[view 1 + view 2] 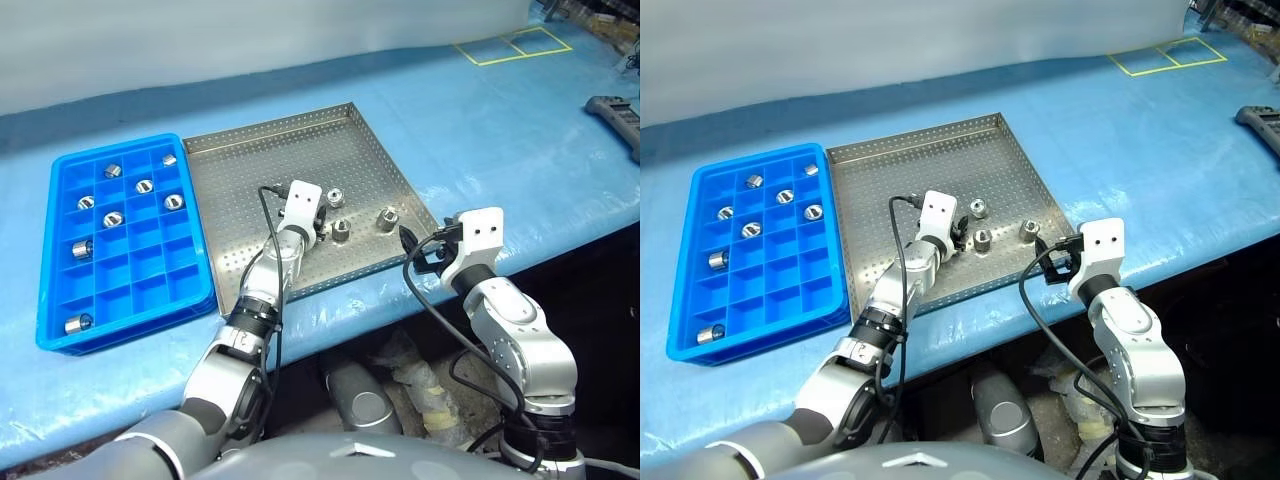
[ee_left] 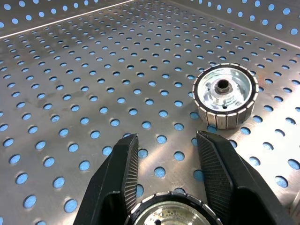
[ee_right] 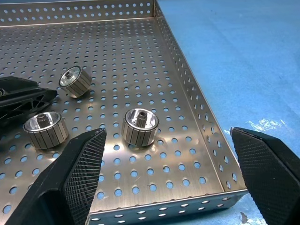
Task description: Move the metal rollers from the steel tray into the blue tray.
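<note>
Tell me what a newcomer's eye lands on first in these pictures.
First, the bright blue tray on the robot's left, with eight shiny metal rollers scattered through its compartments. Beside it lies the perforated steel tray, where three rollers sit loose near the front edge. There the left gripper is shut on a fourth roller, while the right gripper hangs wide open at the tray's near right corner.

The two head views look down from above on the steel tray (image 1: 300, 150) at centre; both wrist views look close along its floor.
</note>
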Available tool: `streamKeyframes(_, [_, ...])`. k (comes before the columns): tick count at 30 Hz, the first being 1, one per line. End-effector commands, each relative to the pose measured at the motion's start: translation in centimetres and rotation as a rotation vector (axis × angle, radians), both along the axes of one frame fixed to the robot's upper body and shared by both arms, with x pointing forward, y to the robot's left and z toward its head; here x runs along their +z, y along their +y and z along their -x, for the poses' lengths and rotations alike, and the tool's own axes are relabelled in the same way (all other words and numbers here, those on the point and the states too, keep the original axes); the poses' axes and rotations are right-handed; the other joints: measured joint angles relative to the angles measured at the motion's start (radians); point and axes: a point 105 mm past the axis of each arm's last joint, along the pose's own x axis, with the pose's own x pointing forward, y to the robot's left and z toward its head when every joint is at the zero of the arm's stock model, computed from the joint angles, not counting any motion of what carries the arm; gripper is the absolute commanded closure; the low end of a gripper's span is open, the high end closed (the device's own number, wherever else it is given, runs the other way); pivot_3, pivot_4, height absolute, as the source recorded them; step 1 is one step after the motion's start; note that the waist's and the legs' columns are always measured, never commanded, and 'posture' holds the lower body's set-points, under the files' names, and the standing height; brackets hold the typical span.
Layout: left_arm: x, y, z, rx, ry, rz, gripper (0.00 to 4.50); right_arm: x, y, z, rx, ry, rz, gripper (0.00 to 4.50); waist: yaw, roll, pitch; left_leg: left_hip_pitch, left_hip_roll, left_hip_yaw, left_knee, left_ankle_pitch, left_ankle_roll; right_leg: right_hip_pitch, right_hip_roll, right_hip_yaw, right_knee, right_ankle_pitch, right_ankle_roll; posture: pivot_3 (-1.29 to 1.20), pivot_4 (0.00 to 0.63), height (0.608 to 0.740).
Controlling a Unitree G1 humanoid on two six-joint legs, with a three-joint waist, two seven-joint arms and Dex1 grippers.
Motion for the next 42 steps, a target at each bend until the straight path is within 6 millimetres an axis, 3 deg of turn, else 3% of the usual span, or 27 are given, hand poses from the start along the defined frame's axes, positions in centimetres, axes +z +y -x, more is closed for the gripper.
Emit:
streamKeyframes(1, [0.2, -0.3, 0.3, 0.001, -0.006, 0.019, 2.76, 1.1, 0.0, -0.2, 0.006, -0.049, 0.007, 0.00, 0.000, 0.000, 0.000, 0.000, 0.000, 0.000, 0.000, 0.000, 0.000, 0.000, 0.000, 0.000, 0.000, 0.000, 0.000, -0.32, 0.150, 0.740])
streamKeyframes(6, [1.9, -0.5, 0.9, -0.021, -0.076, 0.127, 2.76, 0.9, 0.1, -0.3, 0.011, -0.043, 0.012, 0.00, 0.003, 0.000, 0.000, 0.000, 0.000, 0.000, 0.000, 0.000, 0.000, 0.000, 0.000, 0.000, 0.000, 0.000, 0.000, -0.31, 0.150, 0.740])
streamKeyframes(11, [2.9, 1.3, 1.1, 0.054, -0.135, 0.181, 2.76, 0.5, 0.4, -0.4, 0.021, -0.031, 0.012, 0.00, 0.008, 0.000, 0.000, 0.000, 0.000, 0.000, -0.001, 0.000, 0.000, 0.000, 0.000, 0.000, 0.000, 0.000, 0.000, -0.30, 0.150, 0.740])
streamKeyframes(20, [5.4, 5.0, 1.4, 0.276, -0.376, 0.037, 2.76, 0.1, 0.9, -0.8, 0.049, -0.018, 0.011, 0.00, 0.026, 0.000, 0.000, 0.000, 0.000, 0.000, -0.001, 0.000, 0.000, 0.000, 0.000, 0.000, 0.000, 0.000, 0.000, -0.26, 0.150, 0.740])
streamKeyframes(25, [6.4, 8.0, 1.6, 0.540, -0.470, -0.077, 2.76, 0.0, 1.2, -1.0, 0.071, -0.010, 0.015, 0.00, 0.052, 0.000, 0.000, 0.000, 0.000, 0.000, 0.000, 0.000, 0.000, 0.000, 0.000, 0.000, 0.000, 0.000, 0.000, -0.23, 0.150, 0.740])
streamKeyframes(28, [6.9, 8.9, 1.9, 0.605, -0.512, -0.128, 2.76, -0.1, 1.5, -1.2, 0.090, -0.005, 0.020, 0.00, 0.067, 0.000, 0.000, 0.000, 0.000, 0.000, 0.000, 0.000, 0.000, 0.000, 0.000, 0.000, 0.000, 0.000, 0.000, -0.22, 0.150, 0.740])
streamKeyframes(33, [6.3, 9.0, 2.0, 0.580, -0.478, -0.093, 2.76, -0.1, 1.9, -1.5, 0.109, -0.003, 0.024, 0.00, 0.091, 0.000, 0.000, 0.000, -0.001, 0.000, 0.000, 0.000, 0.000, 0.000, -0.001, 0.000, 0.000, 0.000, 0.000, -0.21, 0.150, 0.740])
streamKeyframes(42, [7.4, 12.1, 2.8, 0.783, -0.509, -0.144, 2.76, -0.4, 2.4, -1.7, 0.135, 0.009, 0.024, 0.00, 0.115, 0.000, 0.000, 0.000, 0.000, 0.000, 0.000, 0.000, 0.000, -0.001, 0.000, 0.000, 0.000, 0.000, 0.000, -0.16, 0.150, 0.740])
